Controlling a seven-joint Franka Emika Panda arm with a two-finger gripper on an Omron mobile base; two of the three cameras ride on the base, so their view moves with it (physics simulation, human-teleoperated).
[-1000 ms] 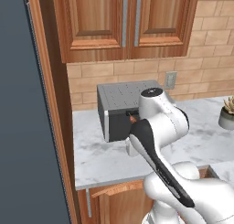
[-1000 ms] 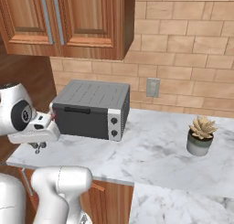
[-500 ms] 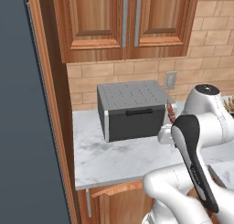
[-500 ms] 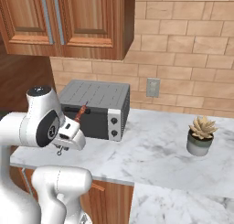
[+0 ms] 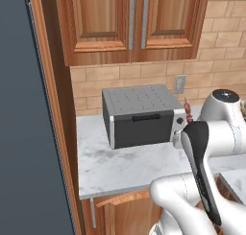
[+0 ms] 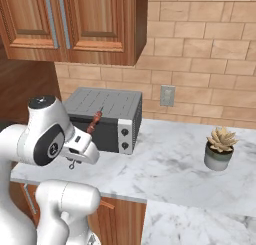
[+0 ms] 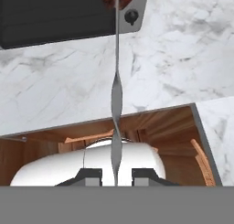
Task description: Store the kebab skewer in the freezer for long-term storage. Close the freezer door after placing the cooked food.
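Gripper (image 7: 116, 175) clamped on kebab skewer (image 7: 116, 104), stick running toward 12 o'clock in hand view, meat end up. Toaster oven (image 6: 107, 120) on marble counter (image 6: 170, 164) behind it; potted succulent (image 6: 220, 148) at 3 o'clock.

In the hand view the skewer's (image 7: 116, 95) meat end runs off the picture at 12 o'clock, leaving a sliver of reddish chunks; its lower end sinks out of sight between the fingertips (image 7: 90, 175) at 6 o'clock. In the left base view the arm hides all but the meat tip, and the gripper is behind the white wrist. The slate-blue fridge side (image 5: 24, 133) is cut off at 9 o'clock. The toaster oven's (image 6: 107, 116) left part is covered by the arm in the right base view.
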